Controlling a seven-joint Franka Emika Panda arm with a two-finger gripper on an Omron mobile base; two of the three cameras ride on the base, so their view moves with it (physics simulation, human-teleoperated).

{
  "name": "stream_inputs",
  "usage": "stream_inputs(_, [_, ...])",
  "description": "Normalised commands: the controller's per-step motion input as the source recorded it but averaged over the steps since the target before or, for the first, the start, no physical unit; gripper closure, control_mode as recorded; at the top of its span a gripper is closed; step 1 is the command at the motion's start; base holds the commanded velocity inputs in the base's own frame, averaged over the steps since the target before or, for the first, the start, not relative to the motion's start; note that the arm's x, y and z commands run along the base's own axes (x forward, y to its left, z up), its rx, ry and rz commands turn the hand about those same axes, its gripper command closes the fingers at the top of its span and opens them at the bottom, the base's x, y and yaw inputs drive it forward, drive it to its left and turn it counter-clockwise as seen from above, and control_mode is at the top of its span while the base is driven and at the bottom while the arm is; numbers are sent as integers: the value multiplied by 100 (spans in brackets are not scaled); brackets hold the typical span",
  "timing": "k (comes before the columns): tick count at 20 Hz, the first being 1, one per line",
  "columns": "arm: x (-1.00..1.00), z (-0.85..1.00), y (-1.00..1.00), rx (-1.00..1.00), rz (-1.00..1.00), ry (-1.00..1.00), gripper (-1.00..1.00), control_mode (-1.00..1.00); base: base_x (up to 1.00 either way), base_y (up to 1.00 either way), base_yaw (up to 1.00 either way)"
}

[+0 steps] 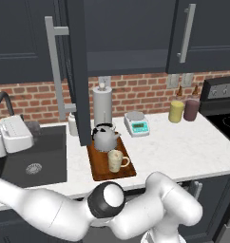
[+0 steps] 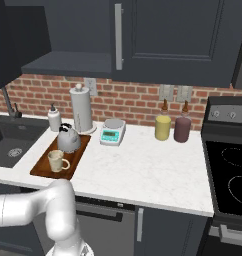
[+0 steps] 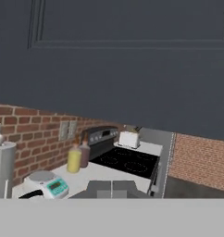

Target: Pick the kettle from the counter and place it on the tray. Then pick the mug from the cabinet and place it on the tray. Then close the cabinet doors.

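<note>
The silver kettle (image 1: 105, 136) (image 2: 68, 139) stands on the far end of the reddish-brown tray (image 1: 99, 172) (image 2: 42, 169). The cream mug (image 1: 116, 160) (image 2: 57, 161) stands on the tray's near end. Above them the cabinet (image 2: 68, 64) is open. Its left door (image 1: 76, 71) swings out edge-on over the counter (image 1: 183, 147), while the right door (image 1: 202, 33) (image 2: 173, 35) looks shut. My arm reaches off to the lower left. In the hand view my gripper (image 3: 112, 187) is shut on nothing, close to a dark panelled door face (image 3: 112, 60).
A paper-towel roll (image 1: 102, 105), a small scale (image 1: 137, 124), a yellow canister (image 1: 176, 111) and a maroon canister (image 1: 191, 109) stand along the brick wall. A sink (image 1: 36, 161) lies left of the tray. A stove (image 2: 228, 170) borders the counter on the right.
</note>
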Motion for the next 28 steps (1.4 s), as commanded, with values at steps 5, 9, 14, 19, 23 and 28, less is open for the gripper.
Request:
stream_inputs(5, [31, 3, -21, 0, 0, -9, 100, -100, 0, 0, 0])
stream_inputs(9, [10, 10, -47, 0, 0, -13, 100, -100, 0, 0, 0])
stream_inputs(14, [0, 13, -64, 0, 0, -14, 100, -100, 0, 0, 0])
stream_inputs(19, [0, 11, -73, 0, 0, -14, 100, -100, 0, 0, 0])
stream_inputs(23, [1, 10, -78, 0, 0, -15, 100, -100, 0, 0, 0])
stream_inputs(28, [3, 7, -74, -2, 1, -16, 100, -100, 0, 0, 0])
